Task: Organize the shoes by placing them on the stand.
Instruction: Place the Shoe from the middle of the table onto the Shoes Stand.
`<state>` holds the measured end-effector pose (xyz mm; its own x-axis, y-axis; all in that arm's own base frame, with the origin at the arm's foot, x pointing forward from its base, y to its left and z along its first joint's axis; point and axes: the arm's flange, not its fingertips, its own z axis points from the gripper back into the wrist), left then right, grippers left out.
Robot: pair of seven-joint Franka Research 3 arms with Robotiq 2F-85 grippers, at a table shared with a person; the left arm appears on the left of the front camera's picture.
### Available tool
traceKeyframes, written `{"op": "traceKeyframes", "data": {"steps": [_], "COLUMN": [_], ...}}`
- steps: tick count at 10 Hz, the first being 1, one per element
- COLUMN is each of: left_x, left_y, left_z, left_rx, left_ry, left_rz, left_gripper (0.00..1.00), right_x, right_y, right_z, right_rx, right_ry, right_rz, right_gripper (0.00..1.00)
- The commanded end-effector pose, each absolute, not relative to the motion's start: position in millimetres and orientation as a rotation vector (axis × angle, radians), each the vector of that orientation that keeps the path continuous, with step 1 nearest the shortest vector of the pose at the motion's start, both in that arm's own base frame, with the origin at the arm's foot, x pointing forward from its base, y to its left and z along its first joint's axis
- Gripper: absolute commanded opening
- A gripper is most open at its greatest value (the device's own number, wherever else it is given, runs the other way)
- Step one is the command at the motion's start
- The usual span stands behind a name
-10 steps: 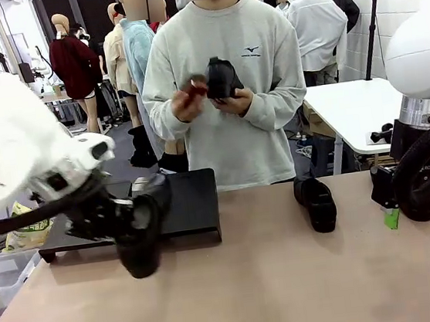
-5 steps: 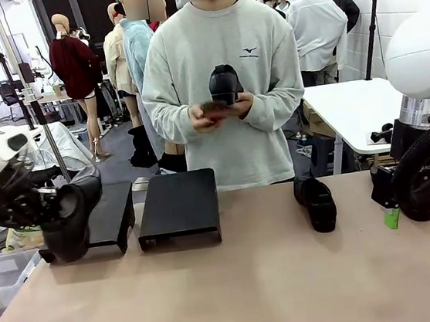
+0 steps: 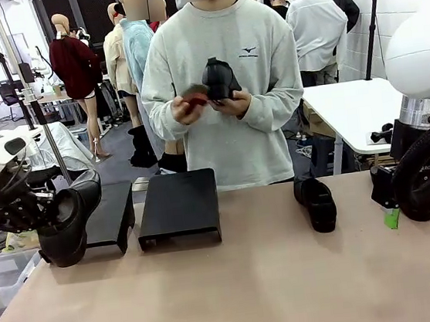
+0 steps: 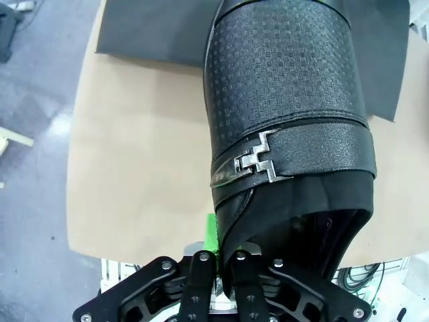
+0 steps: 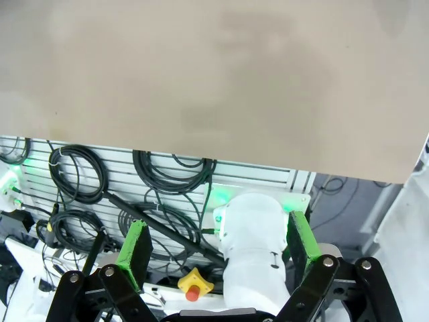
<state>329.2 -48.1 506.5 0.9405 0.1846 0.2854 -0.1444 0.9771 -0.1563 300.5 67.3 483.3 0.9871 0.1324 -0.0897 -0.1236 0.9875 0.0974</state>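
1. Fingers of the left gripper (image 3: pixel 40 212) are clenched on the collar of a black shoe (image 3: pixel 68 224), out at the table's (image 3: pixel 252 281) left edge. The left wrist view shows the pinch is on the thin rim only, just below the buckle strap (image 4: pixel 258 159).
2. The held shoe hangs tilted, toe up and aimed at the left stand piece (image 3: pixel 112 213). It overlaps that piece's left end in the front view; I can't tell if they touch.
3. Risk: a rim-only pinch plus a thick sole means the shoe may swing or slip out mid-move.
4. Risk: the low sole clips the stand edge and shoves the piece, which looks loose on the table.
5. Risk: a release too far left sends the shoe off the stand end, over the table edge and onto the floor.
6. The right stand piece (image 3: pixel 179 202) has a bare top and sits just beside the left one.
7. The person at the far side holds a second shoe (image 3: pixel 219 77) in one hand and a brush in the other at chest height, well apart from both arms. Reaching in there risks hitting the hands.
8. A third shoe (image 3: pixel 317 204) lies on the table between the stand and the right arm, not yet placed.
9. The right gripper (image 3: pixel 417 214) has its fingers released and spread wide with nothing between them. It hovers high by the table's right edge, near the third shoe, so a careless sweep could knock it.
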Motion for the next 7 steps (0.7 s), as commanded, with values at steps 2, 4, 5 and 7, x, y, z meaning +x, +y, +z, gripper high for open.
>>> {"op": "traceKeyframes", "data": {"steps": [2, 4, 5, 7], "left_x": [368.0, 408.2, 423.2, 460.0], "left_y": [-52.3, -31.7, -20.4, 3.3], "left_z": [494.0, 507.0, 513.9, 514.0], "left_rx": [0.064, 0.137, 0.159, 0.191], "left_ry": [-0.375, -0.484, -0.472, -0.477], "left_rz": [0.181, 0.203, 0.238, 0.295], "left_gripper": [0.00, 0.00, 0.00, 0.00], "right_x": [303.2, 303.2, 303.2, 303.2], "right_y": [68.0, 68.0, 68.0, 68.0], "right_z": [484.5, 484.5, 484.5, 484.5], "right_rx": [0.084, 0.084, 0.084, 0.084], "right_ry": [0.101, 0.101, 0.101, 0.101], "right_rz": [0.122, 0.122, 0.122, 0.122], "right_gripper": [1.00, 1.00, 1.00, 1.00]}}
